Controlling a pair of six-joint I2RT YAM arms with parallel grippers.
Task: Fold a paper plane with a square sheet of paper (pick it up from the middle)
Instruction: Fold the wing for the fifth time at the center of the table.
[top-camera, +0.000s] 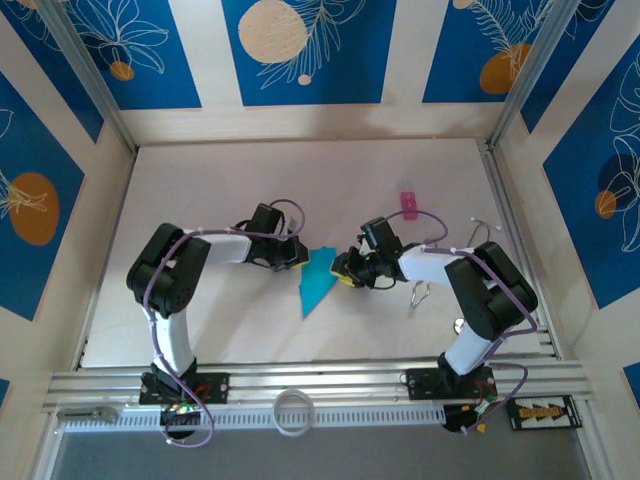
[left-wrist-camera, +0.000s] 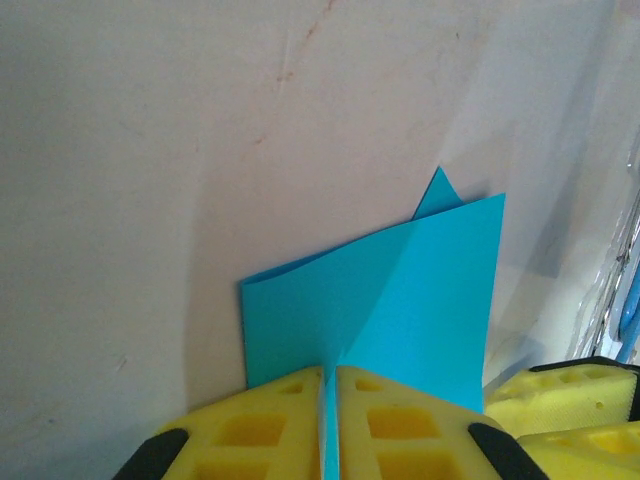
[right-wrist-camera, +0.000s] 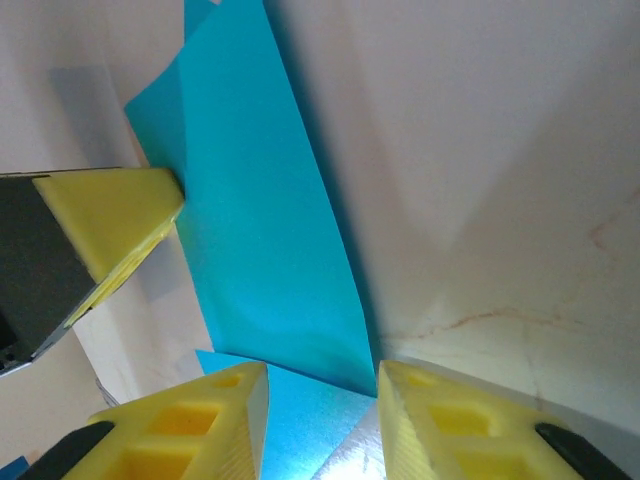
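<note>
White table (top-camera: 300, 180), pale walls with blue leaf-print panels (top-camera: 300, 50) all round. Folded blue paper (top-camera: 318, 280) sits mid-table between the 2 grippers. Its long point aims back toward the arm bases and its wide end is up by the fingers.

Left gripper (top-camera: 297, 255): clamped on the paper. From the left wrist, the gripper (left-wrist-camera: 328, 375) has its 2 yellow pads (left-wrist-camera: 270, 420) pressed together with only the thin paper edge (left-wrist-camera: 400, 300) between them. The sheet fans out from the pads, with 1 diagonal crease visible and a small tip poking up behind the top edge.

Right gripper (top-camera: 345, 270): jaws partly apart, not pinching. From the right wrist, the gripper (right-wrist-camera: 320, 375) has a clear gap between its pads, and the paper (right-wrist-camera: 260, 250) runs into that gap. Can't tell if either pad touches it. The left gripper's pad (right-wrist-camera: 110, 215) is at the paper's side edge in that view.

Small pink object (top-camera: 408, 205) lies on the table beyond the right arm, well apart from the paper.
</note>
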